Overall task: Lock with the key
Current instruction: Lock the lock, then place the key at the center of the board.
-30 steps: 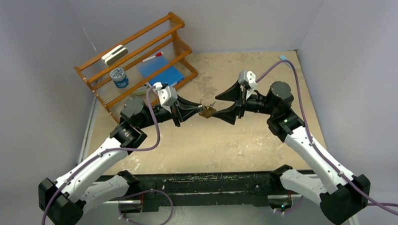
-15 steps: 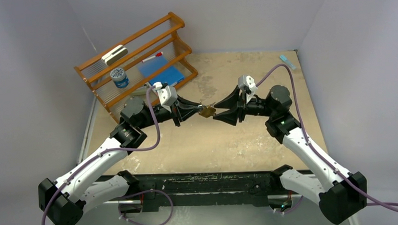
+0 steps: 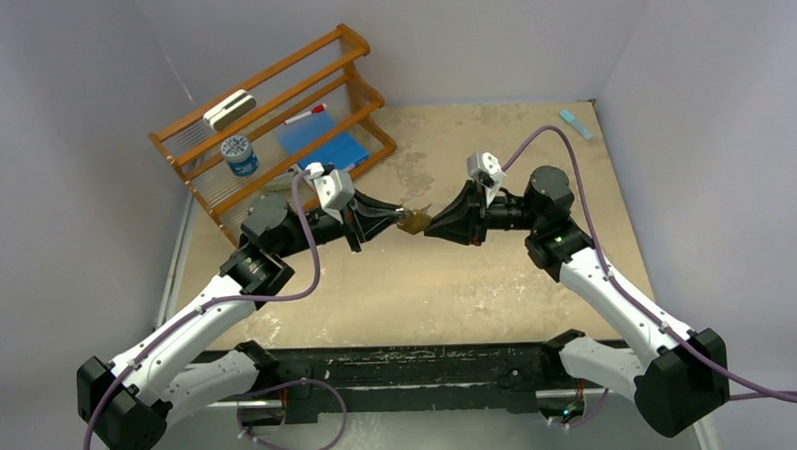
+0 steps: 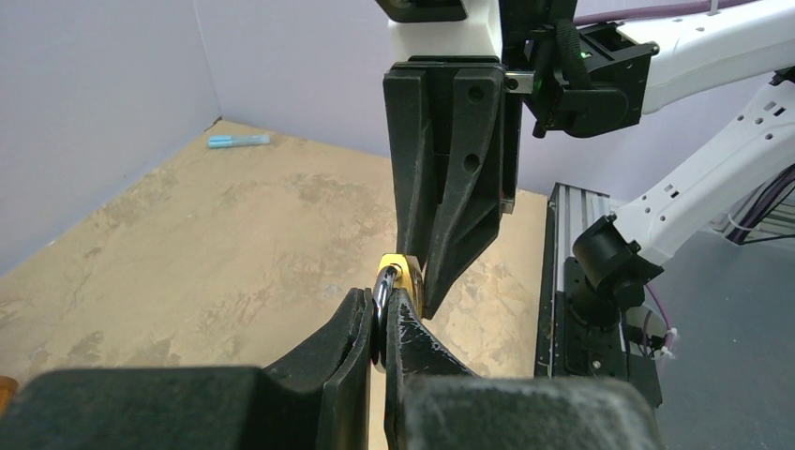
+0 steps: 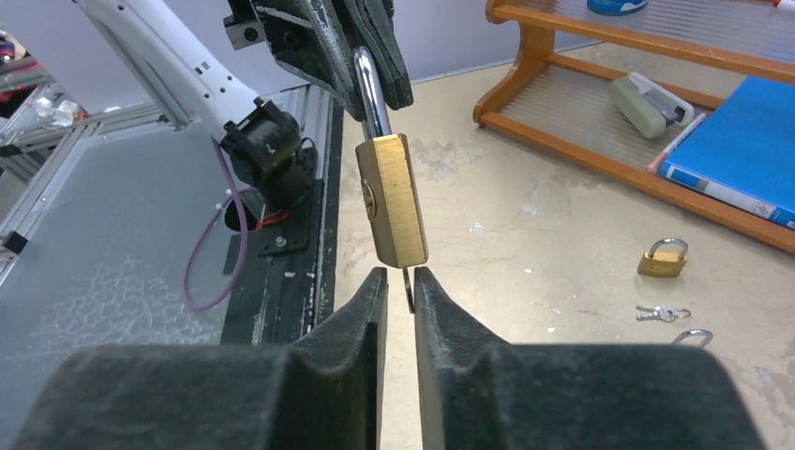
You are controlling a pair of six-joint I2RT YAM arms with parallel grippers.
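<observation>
A brass padlock hangs in the air over the middle of the table, body pointing at the right arm. My left gripper is shut on its steel shackle; from above, that gripper meets the padlock at mid-table. A thin key sticks out of the padlock's bottom end. My right gripper straddles the key with jaws nearly closed. The key lies against the right finger, and a slim gap shows on its left side. From above, the right gripper touches the padlock's end.
A wooden rack stands at the back left with a blue book, a blue tin and an eraser. On the table lie a second small padlock and a bunch of keys. A blue pen is at the far right corner.
The right gripper has stayed at the padlock's end, and its jaws have gone from wide apart to a narrow gap around the key. The left arm has held still.
</observation>
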